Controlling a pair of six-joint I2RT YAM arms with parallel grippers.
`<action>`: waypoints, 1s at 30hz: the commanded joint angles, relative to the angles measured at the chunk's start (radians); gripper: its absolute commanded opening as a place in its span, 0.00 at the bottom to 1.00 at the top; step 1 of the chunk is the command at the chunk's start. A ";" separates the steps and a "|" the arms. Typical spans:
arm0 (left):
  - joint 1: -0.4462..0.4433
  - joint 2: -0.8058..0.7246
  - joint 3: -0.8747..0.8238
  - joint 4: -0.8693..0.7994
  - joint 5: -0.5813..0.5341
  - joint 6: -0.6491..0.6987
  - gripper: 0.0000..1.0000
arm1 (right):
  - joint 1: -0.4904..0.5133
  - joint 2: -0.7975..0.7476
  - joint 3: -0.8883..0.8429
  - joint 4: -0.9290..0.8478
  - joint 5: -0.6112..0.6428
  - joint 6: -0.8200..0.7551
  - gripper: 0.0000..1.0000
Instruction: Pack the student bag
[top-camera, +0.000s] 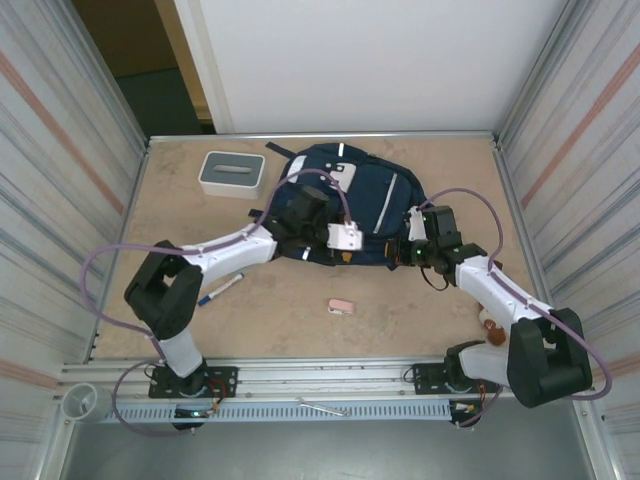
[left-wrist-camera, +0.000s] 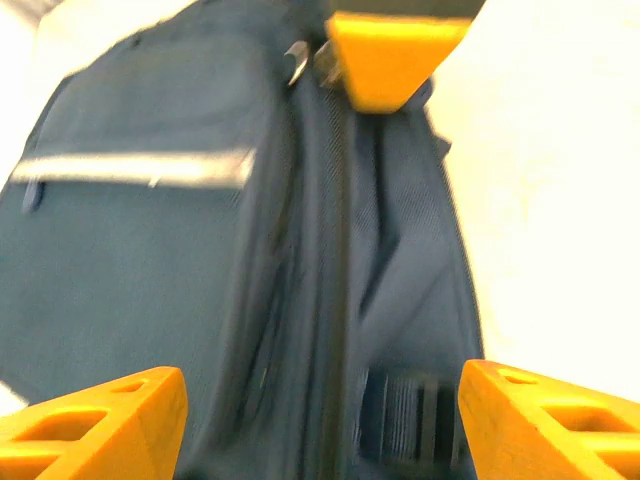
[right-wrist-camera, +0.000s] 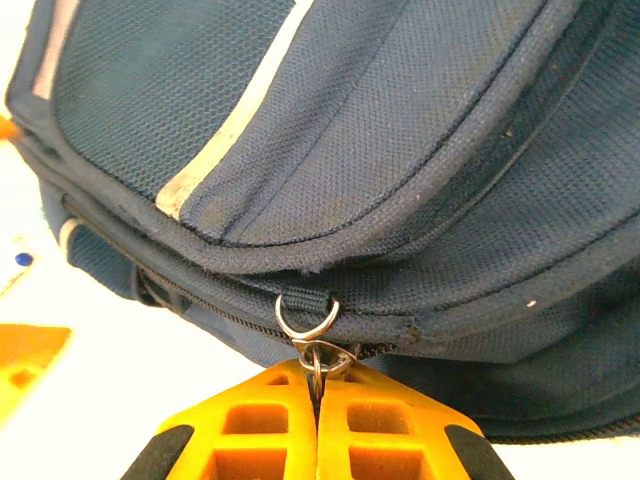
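The student bag (top-camera: 350, 200) lies at the far middle of the table (top-camera: 420, 320). Your right gripper (right-wrist-camera: 318, 390) pinches the zipper pull (right-wrist-camera: 308, 320) tight; draw it slowly and straight, and let the left gripper (left-wrist-camera: 322, 380) (jaws wide apart) hold the fabric.

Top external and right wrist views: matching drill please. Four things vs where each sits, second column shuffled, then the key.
Things:
1. student bag
2. grey-and-white box
3. small pink item
4. zipper pull

Places:
A. on the bare table, on the near side of the bag
B. pinched between the right fingers
C. far middle of the table
D. far left, beside the bag

Pairs: 1-C, 2-D, 3-A, 4-B
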 joint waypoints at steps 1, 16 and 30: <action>-0.027 0.065 0.048 0.075 -0.088 0.079 0.71 | 0.014 -0.050 0.020 0.030 -0.092 0.036 0.00; 0.089 -0.006 -0.058 0.150 0.143 0.078 0.00 | -0.016 -0.063 0.038 -0.185 0.238 -0.052 0.00; 0.179 -0.117 -0.154 0.144 0.225 -0.031 0.60 | 0.117 -0.071 0.061 -0.051 0.197 -0.110 0.00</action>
